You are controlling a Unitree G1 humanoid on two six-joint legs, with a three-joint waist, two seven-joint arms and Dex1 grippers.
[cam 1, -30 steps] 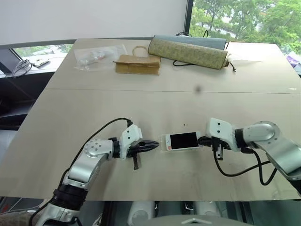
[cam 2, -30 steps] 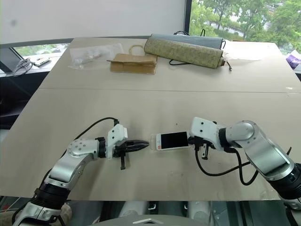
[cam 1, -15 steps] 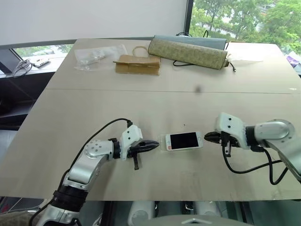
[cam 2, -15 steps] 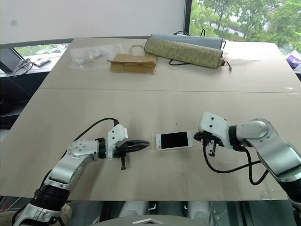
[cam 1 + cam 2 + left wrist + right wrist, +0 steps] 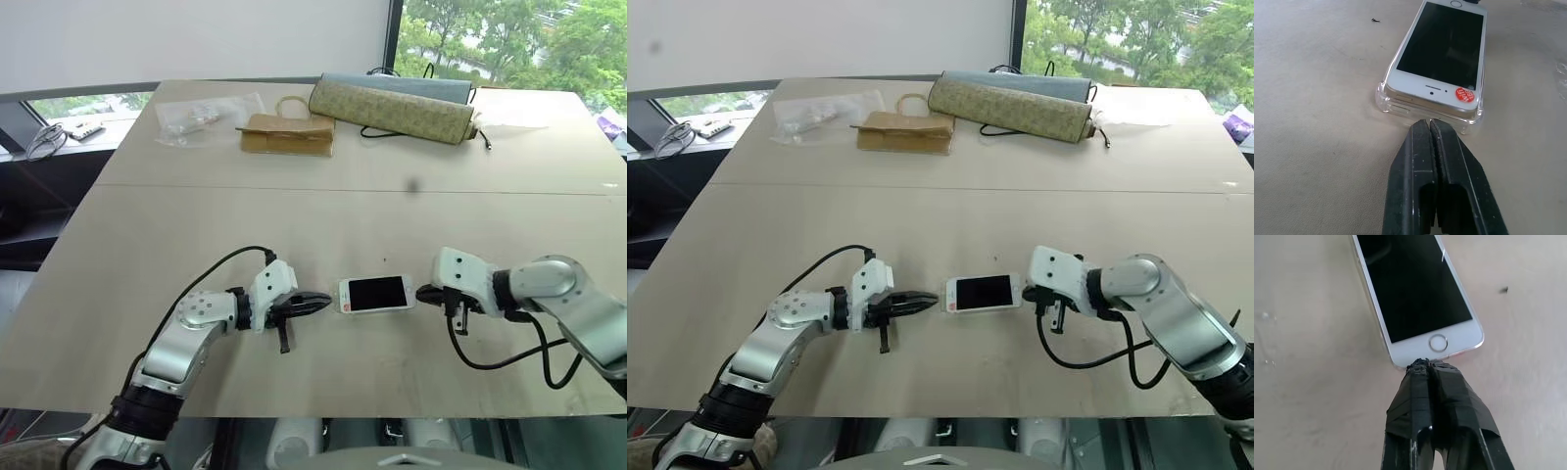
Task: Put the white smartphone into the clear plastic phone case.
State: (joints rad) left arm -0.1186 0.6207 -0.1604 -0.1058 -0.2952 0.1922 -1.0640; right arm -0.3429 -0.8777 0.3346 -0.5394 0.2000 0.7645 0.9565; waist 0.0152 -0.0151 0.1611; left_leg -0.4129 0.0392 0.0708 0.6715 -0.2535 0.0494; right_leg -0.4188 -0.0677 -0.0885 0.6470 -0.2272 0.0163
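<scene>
The white smartphone with the dark glossy screen (image 5: 376,294) lies screen-up in the clear plastic phone case (image 5: 1386,98), its sticker end not fully seated. The left gripper (image 5: 325,303), fingers pressed together and empty, braces the case's sticker end; the right gripper (image 5: 422,293), likewise closed and empty, touches the phone's button end. The seating step appears in hand, and the next move likely calls for pressing the phone home.

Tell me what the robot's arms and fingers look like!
Both arms are shiny silver tubes with round joints. Each ends in a white boxy wrist block, and a black cable loops along each arm. The left gripper and right gripper each have two black fingers that taper toward the tip. The right fingers look wrapped in black tape.
</scene>
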